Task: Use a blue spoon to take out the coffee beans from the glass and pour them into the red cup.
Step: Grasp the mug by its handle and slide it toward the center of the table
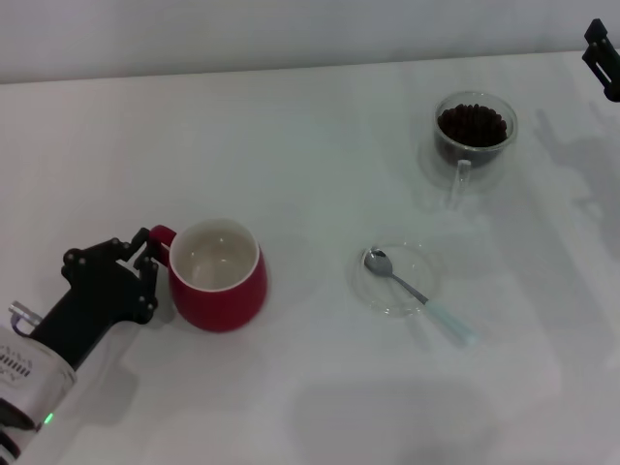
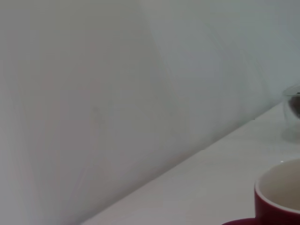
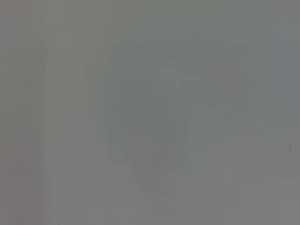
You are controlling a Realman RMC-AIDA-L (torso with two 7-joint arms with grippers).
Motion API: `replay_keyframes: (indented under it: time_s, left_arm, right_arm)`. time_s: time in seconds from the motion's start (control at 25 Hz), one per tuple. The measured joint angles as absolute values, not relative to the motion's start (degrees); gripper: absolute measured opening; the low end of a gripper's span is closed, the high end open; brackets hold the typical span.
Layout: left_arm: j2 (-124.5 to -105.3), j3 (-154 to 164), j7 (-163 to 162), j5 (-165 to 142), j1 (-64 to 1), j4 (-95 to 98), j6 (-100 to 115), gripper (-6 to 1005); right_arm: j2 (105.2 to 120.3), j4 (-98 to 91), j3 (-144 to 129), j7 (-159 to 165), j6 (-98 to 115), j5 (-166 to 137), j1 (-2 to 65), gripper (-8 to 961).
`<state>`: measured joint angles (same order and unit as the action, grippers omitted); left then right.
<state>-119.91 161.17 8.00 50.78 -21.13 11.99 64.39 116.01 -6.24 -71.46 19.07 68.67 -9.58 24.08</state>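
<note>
On the white surface [image 1: 320, 407], the left end effector [image 1: 145, 254] is clamped on the red cup [image 1: 221, 281] handle; right end effector [image 1: 603, 58] state: cannot tell.

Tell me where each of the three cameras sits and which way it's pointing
Head view: on the robot's head, looking forward and down on the table; shows the left gripper at the red cup handle and the right gripper at the far right edge.
Left wrist view: on the left arm, low, facing across the table; no own fingers show.
Right wrist view: on the right arm; only blank grey surface.
Shared: head and left wrist views both show the red cup and the glass of coffee beans.
</note>
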Motion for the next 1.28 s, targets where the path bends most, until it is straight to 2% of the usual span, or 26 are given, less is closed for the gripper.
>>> replay_keyframes:
  time_s: [1.28]
  left_arm:
    - [-120.19, 162.3, 9.9, 50.6, -18.1, 19.0, 62.5, 100]
  right_arm:
    - [116.01, -6.1, -74.4, 21.2, 70.4, -9.6, 23.7, 841]
